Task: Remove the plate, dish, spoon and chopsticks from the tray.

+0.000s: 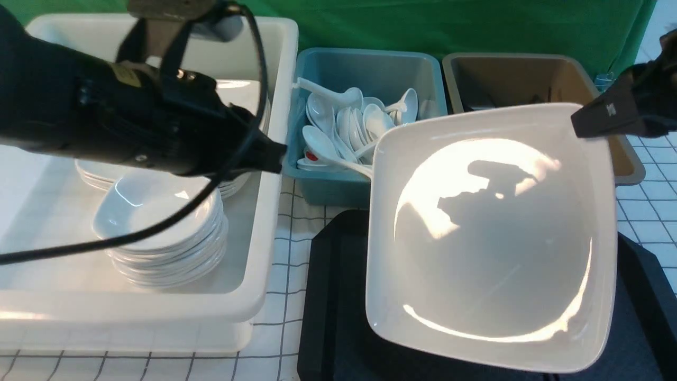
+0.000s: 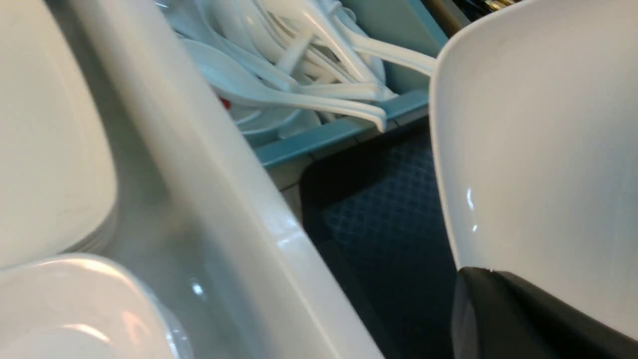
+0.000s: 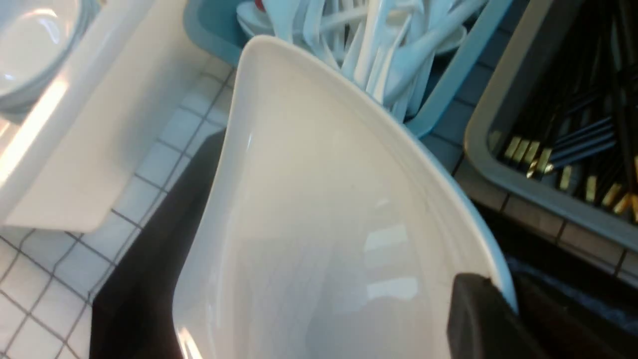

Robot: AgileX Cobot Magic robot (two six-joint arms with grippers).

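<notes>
The large white square plate (image 1: 492,238) hangs tilted above the black tray (image 1: 338,296) and hides most of it. My right gripper (image 1: 582,121) is shut on the plate's far right corner. In the right wrist view one finger (image 3: 478,314) lies on the plate (image 3: 319,209) and the other sits under its rim. My left gripper (image 1: 277,156) hovers over the white tub's right wall, apart from the plate. Only one left finger (image 2: 508,314) shows, but the gripper is shut and empty. No dish, spoon or chopsticks show on the visible parts of the tray (image 2: 389,214).
A white tub (image 1: 264,222) on the left holds stacked small dishes (image 1: 164,233) and plates. A blue tub (image 1: 317,185) behind the tray holds several white spoons (image 1: 349,121). A brown tub (image 1: 629,164) at the back right holds black chopsticks (image 3: 578,144).
</notes>
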